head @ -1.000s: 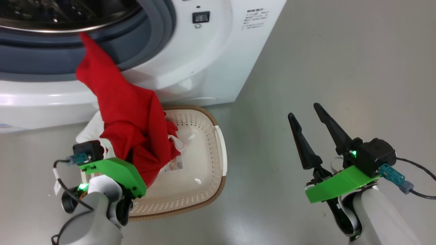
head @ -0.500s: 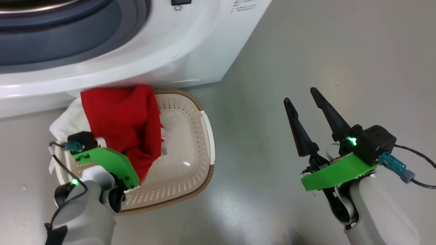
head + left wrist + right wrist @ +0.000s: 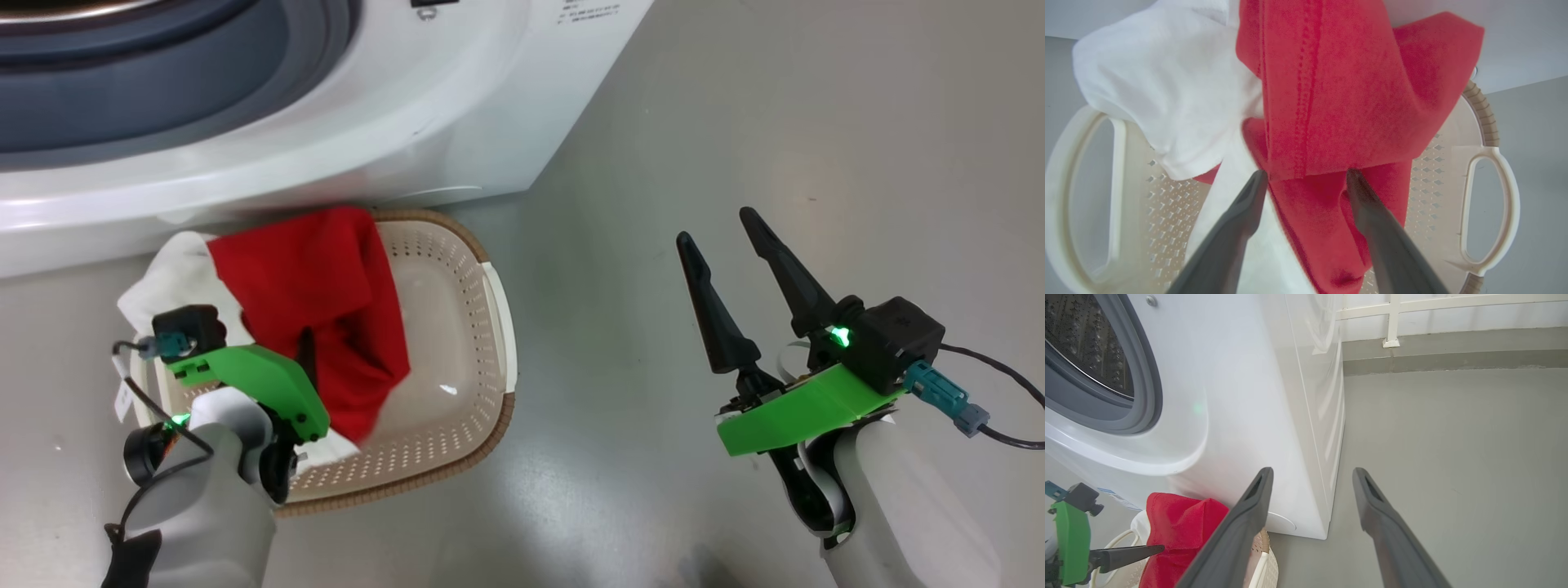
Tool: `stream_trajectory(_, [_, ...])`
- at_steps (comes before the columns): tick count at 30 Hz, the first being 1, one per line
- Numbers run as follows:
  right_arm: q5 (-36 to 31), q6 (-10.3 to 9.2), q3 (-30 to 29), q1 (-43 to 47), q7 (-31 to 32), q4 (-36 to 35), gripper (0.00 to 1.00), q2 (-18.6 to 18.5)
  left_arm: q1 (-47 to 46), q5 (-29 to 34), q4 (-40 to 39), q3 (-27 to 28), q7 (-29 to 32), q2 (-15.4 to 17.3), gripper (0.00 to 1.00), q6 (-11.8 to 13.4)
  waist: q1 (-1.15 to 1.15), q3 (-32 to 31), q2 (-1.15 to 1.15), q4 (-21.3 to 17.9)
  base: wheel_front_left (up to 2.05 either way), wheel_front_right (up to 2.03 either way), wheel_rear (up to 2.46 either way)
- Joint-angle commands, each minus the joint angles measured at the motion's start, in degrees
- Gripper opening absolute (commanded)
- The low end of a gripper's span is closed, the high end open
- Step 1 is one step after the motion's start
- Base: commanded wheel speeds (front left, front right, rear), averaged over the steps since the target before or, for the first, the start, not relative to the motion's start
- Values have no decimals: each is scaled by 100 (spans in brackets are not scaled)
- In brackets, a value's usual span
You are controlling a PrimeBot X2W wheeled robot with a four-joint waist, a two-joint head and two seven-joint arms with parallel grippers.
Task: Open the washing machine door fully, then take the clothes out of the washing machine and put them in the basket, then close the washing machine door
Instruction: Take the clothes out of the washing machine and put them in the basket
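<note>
Clothes have slumped into the basket, left fingers apart.

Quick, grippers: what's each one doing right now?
Left gripper: open, the clothes lying loose between its fingers, over the basket.
Right gripper: open, empty.

Under my right jaws and out ahead of them lies a smooth grey floor — faintly glossy, with pale patches of reflected light. Far ahead of those jaws it meets a low grey kerb, darker along its face, running straight across. On the kerb stands the foot of a white upright post, joined to a white horizontal rail — behind both, a pale wall. The same grey floor shows to either side of my left jaws.
</note>
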Motion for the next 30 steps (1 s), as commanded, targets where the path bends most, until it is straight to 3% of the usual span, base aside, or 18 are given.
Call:
stream_trajectory(1, [35,36,104,13,-36,-100,100,26,101,7,-35,57,-150,165,100,-46,0,-93,0,55,0,0,0])
stream_trajectory(16, [18,36,-8,273,-36,-23,100,-27,734,-15,-403,34,-1115,172,100,-317,0,-745,0,292,0,0,0])
stream_trajectory(19, [14,36,-41,350,-36,0,100,-29,940,89,-845,32,-1140,216,100,-337,0,-926,0,337,0,0,0])
stream_trajectory(24, [-5,36,-59,477,-36,62,100,-16,1505,392,-1992,229,-1143,315,100,-118,0,-1242,0,373,0,0,0])
stream_trajectory(30, [-101,36,-207,655,-36,104,100,3,2178,692,-3277,558,-1144,305,100,-181,0,-1638,0,379,0,0,0])
